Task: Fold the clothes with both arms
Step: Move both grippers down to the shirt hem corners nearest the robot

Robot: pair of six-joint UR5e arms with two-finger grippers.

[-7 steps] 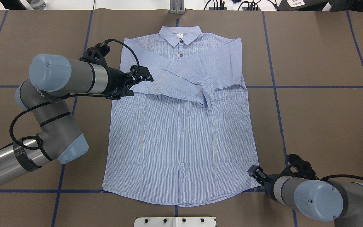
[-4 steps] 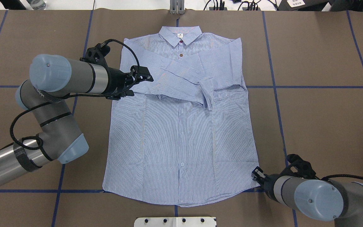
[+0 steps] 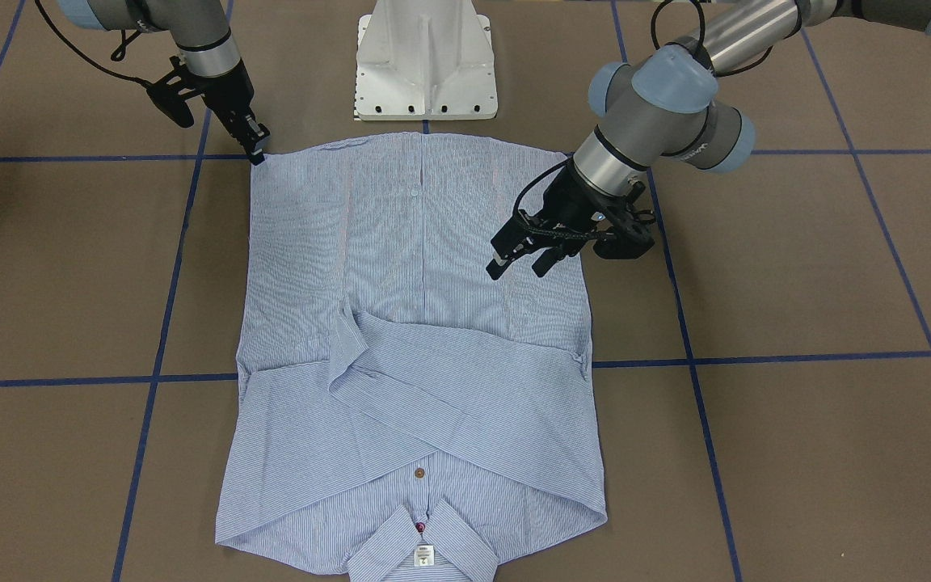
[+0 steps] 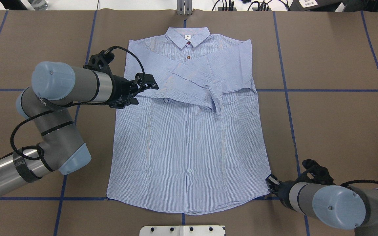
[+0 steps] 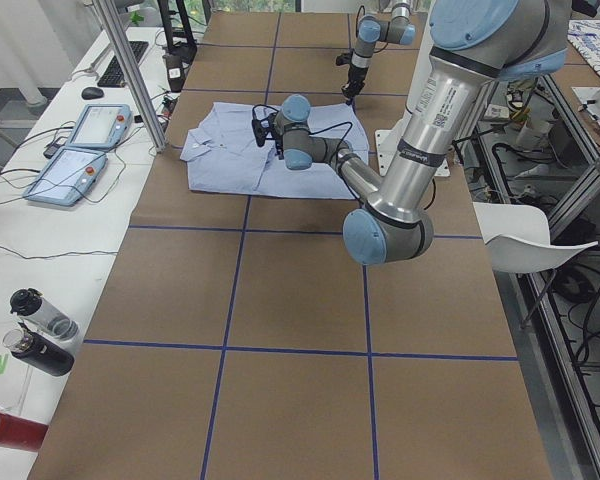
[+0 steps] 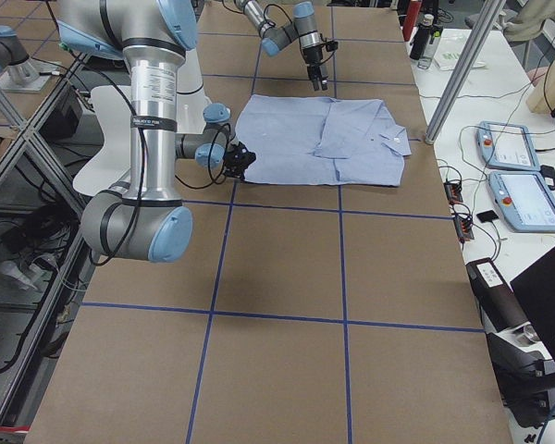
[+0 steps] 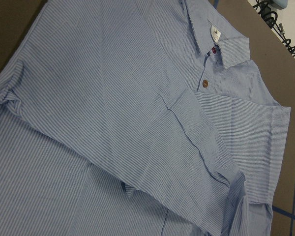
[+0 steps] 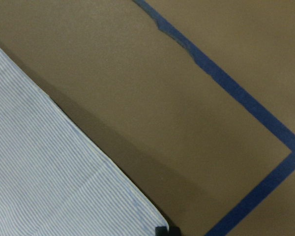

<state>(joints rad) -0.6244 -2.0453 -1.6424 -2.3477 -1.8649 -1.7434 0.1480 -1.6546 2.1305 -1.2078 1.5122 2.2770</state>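
Note:
The striped blue shirt point(image 4: 189, 137) lies flat and front up, collar at the far side, both sleeves folded across the chest. It also shows in the front view point(image 3: 421, 323) and the left wrist view point(image 7: 113, 123). My left gripper point(image 3: 520, 265) is open and empty, hovering over the shirt's side edge below the folded sleeve; in the overhead view it point(image 4: 144, 94) is at the shirt's left edge. My right gripper point(image 4: 270, 183) is low at the shirt's near right hem corner point(image 8: 147, 219), closed, with one fingertip point(image 8: 162, 230) right beside the corner. In the front view the right gripper point(image 3: 255, 152) touches that corner.
The table is brown paper with blue tape lines point(image 4: 323, 90). The white robot pedestal point(image 3: 425, 65) stands just behind the shirt's hem. Cables and tablets lie beyond the far table edge point(image 5: 90, 140). Bottles stand at one end point(image 5: 40, 330).
The right gripper has closed at the shirt's hem corner. The left arm has shifted slightly back along the shirt's edge. The shirt has not moved.

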